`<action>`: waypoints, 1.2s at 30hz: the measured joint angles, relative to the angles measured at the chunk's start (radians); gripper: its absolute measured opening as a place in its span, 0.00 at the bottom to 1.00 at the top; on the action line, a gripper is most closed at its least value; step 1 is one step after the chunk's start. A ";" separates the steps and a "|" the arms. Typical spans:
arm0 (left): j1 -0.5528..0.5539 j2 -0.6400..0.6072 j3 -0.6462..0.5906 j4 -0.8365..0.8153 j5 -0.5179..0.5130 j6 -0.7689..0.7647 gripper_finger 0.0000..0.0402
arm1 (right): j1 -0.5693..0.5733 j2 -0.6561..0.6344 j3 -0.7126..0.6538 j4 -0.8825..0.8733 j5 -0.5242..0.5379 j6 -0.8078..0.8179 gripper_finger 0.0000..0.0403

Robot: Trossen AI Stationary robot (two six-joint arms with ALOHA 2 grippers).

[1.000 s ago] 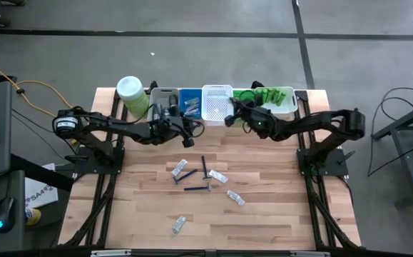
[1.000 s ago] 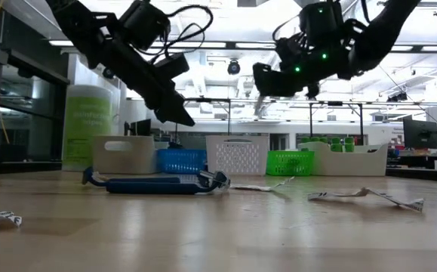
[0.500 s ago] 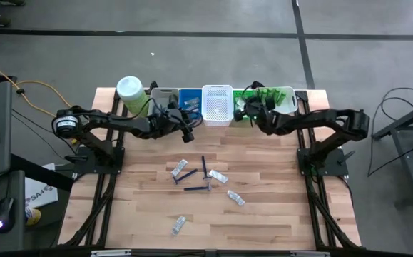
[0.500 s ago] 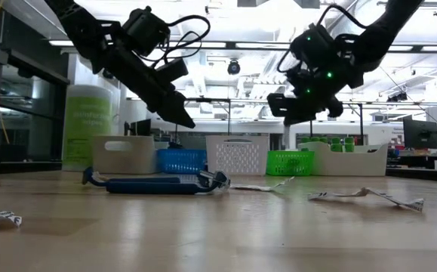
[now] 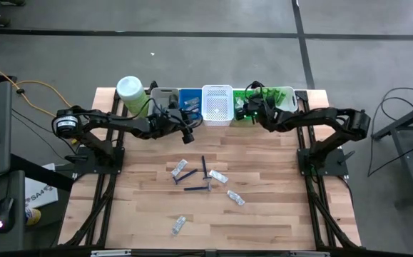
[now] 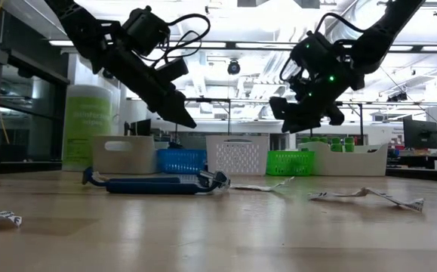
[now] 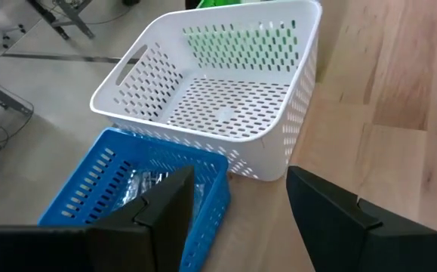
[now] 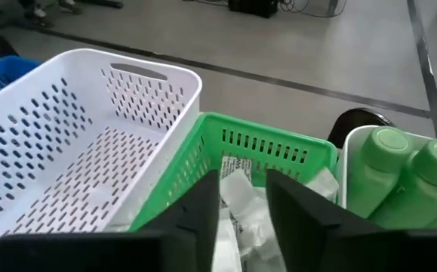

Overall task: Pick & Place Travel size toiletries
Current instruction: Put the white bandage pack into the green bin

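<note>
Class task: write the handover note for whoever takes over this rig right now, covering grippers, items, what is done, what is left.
Left gripper: open, empty, above the blue bin, beside the white basket.
Right gripper: fingers apart, above the green bin; nothing clearly gripped.
Done: sachets lie in the green bin, some items in the blue bin, green bottles in the end tray.
Left: blue razors and several sachets lie loose mid-table, one sachet near the front edge. The white basket looks empty.
</note>
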 joint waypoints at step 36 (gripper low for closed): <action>-0.231 -0.097 -0.015 -0.663 0.570 0.354 0.52 | 0.073 -0.079 0.000 -0.002 -0.110 -0.132 0.40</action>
